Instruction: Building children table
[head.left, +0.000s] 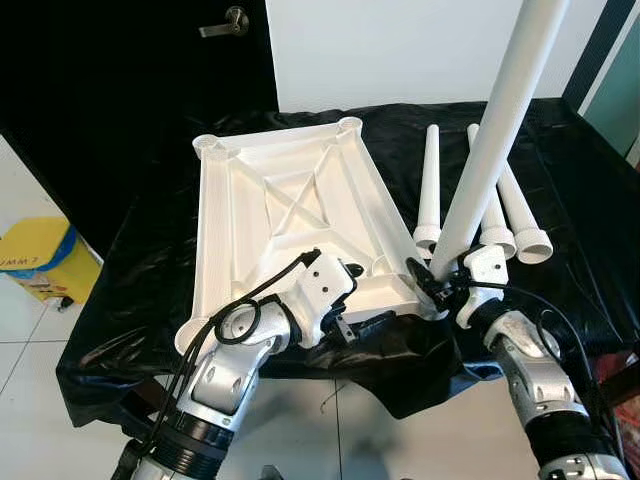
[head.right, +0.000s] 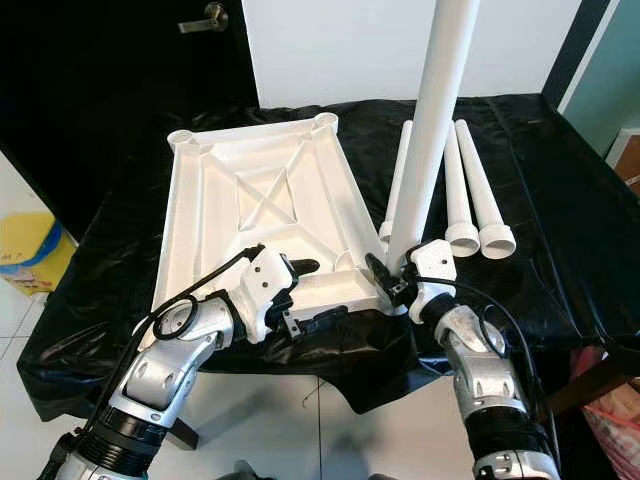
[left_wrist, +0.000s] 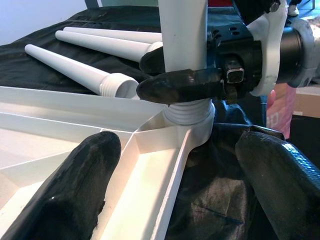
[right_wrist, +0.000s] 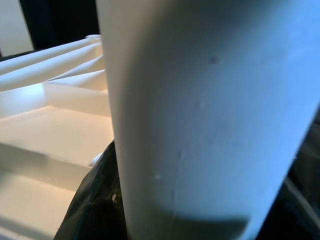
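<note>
The white table top (head.left: 290, 200) lies upside down on a black-covered table (head.left: 560, 130). At its near right corner socket (left_wrist: 192, 117) a white leg (head.left: 495, 130) stands upright, tilted slightly right. My right gripper (head.left: 435, 280) is shut on that leg just above the socket, and its black fingers (left_wrist: 185, 85) wrap the leg. My left gripper (head.left: 365, 297) is open at the top's near rim, one finger (left_wrist: 65, 185) over the inside and the other over the cloth. In the right wrist view the leg (right_wrist: 200, 100) is very close.
Three loose white legs (head.left: 490, 215) lie side by side on the cloth right of the top. A dark door with a handle (head.left: 225, 22) stands behind on the left. On the tiled floor to the left sits a yellow container (head.left: 40, 255). The table's near edge is close to my arms.
</note>
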